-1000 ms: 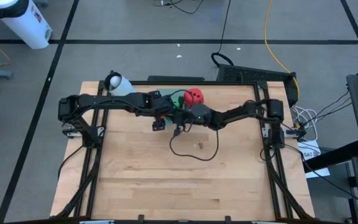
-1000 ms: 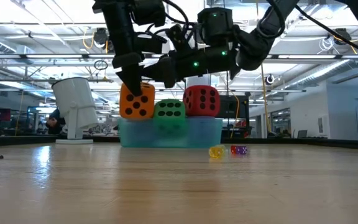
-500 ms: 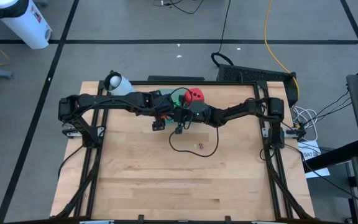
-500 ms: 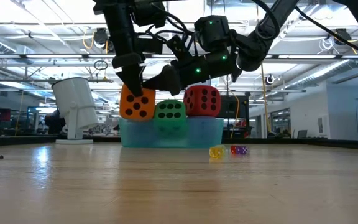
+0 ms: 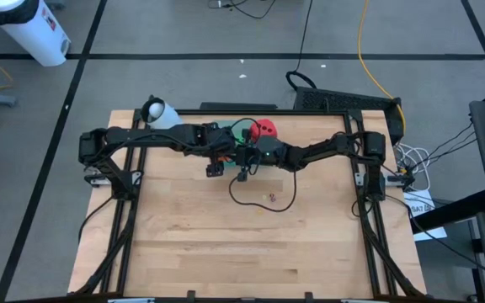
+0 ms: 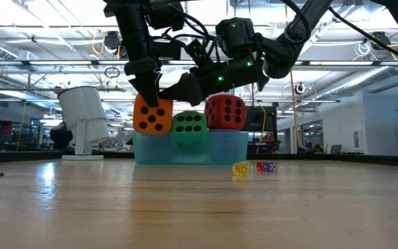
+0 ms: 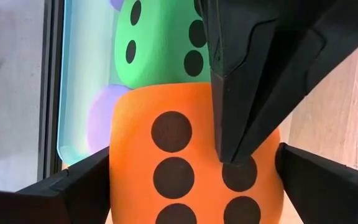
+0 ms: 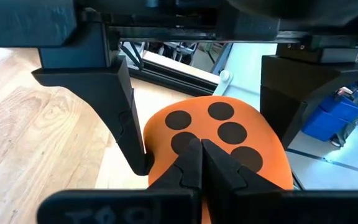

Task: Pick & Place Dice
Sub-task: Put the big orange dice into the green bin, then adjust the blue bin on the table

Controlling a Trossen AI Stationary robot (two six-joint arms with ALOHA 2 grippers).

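An orange die (image 6: 152, 115) sits at the left end of the teal tray (image 6: 216, 148), on a light purple die (image 7: 100, 118) and next to the green die (image 6: 188, 123). The red die (image 6: 224, 111) stands at the tray's right end. My left gripper (image 7: 191, 186) hangs open over the orange die, one finger at each of its two sides; I cannot tell whether they touch it. My right gripper (image 8: 201, 158) is shut, and its tips are on the orange die. My right gripper presses its shut fingertips (image 7: 229, 149) on the orange die's upper, six-pip face (image 8: 232, 134), between my left gripper's fingers. It comes from the table's right, slanting slightly down. The die stays in the tray on the dice below it.
Two tiny dice, one yellow (image 6: 240, 168) and one purple (image 6: 266, 167), lie on the wood in front of the tray, near a loop of black cable (image 5: 263, 204). A white cylinder (image 6: 85, 121) stands at the back left. The table's near half is bare wood.
My right gripper has tipped its shut fingers downward and moved a little down and toward the table's left, bringing its tips onto the orange die. The dice have stayed where they were.
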